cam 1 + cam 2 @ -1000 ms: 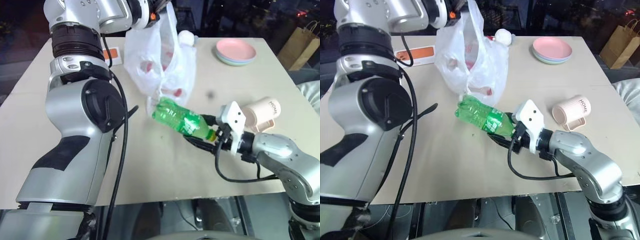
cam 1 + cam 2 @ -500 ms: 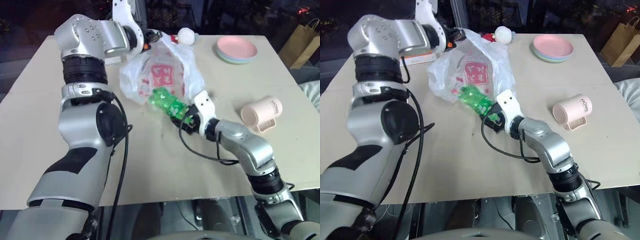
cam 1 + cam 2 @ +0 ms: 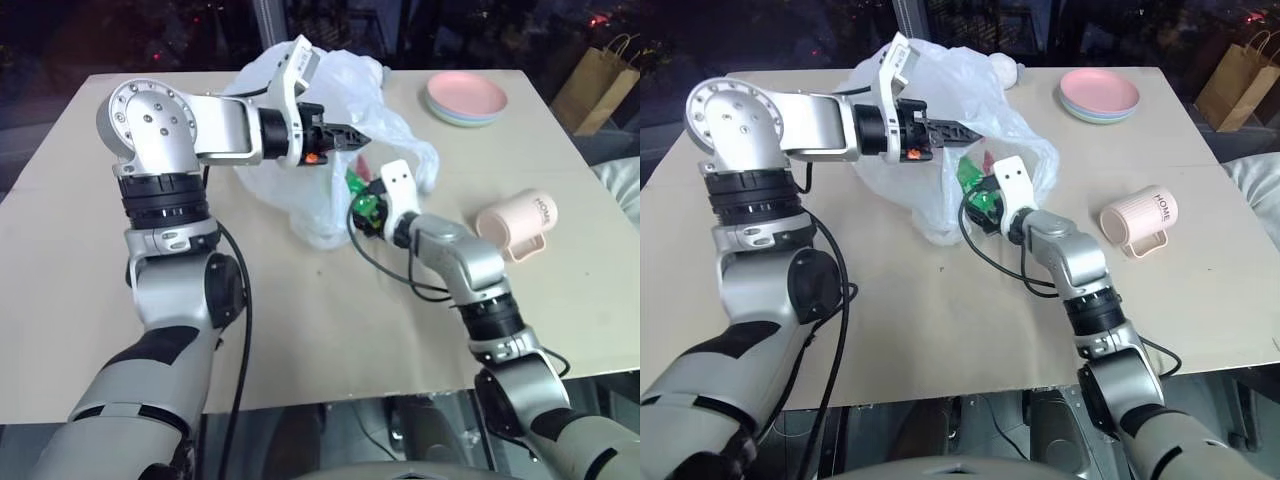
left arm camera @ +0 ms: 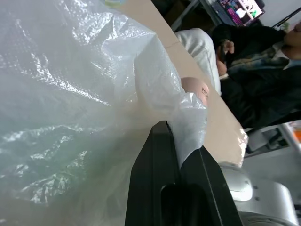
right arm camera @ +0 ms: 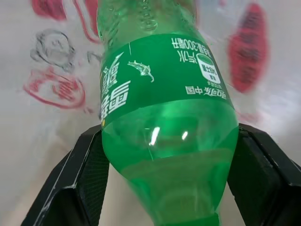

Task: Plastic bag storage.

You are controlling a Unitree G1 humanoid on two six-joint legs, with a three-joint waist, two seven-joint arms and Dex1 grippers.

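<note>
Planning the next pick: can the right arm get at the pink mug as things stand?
Probably not yet: the right gripper is shut on the green bottle, inside the plastic bag. The pink mug itself lies unobstructed.

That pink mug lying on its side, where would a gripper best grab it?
Probably the handle. The pink mug lies on its side on the table, with the handle flat against the tabletop toward the near edge. Coming down from above, fingers could pinch that loop; the round body looks wider and might roll.
</note>
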